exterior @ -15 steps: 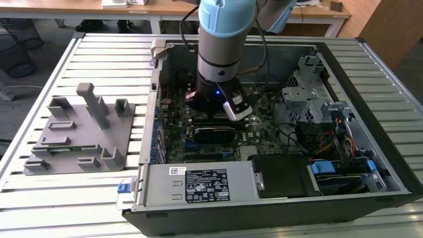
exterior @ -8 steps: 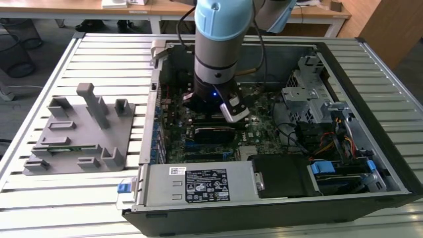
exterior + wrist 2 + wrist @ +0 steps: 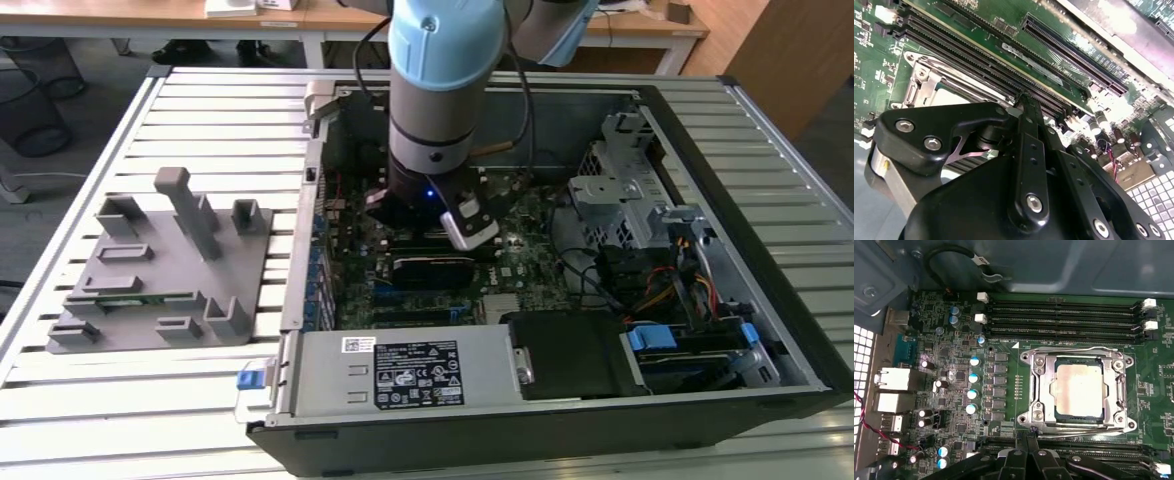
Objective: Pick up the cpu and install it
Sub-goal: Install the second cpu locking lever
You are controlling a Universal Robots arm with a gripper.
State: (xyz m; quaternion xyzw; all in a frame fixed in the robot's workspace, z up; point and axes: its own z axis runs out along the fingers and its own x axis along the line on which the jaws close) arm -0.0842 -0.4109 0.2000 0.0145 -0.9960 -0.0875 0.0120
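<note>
Case (image 3: 747, 140): you see it open on the slatted table (image 3: 200, 120), motherboard (image 3: 954, 370) exposed.
Arm (image 3: 441, 90): reaches down into the case.
Gripper (image 3: 1029, 452): fingers together, holding nothing, just beside the socket (image 3: 1034, 390).
Cpu (image 3: 1079, 390): seated flat in the socket.

One cpu (image 3: 1078, 390) is counted, seated in one socket (image 3: 1034, 390); one gripper (image 3: 1030, 442), one computer case (image 3: 747, 130) and one grey fixture (image 3: 147, 275) are seen.
</note>
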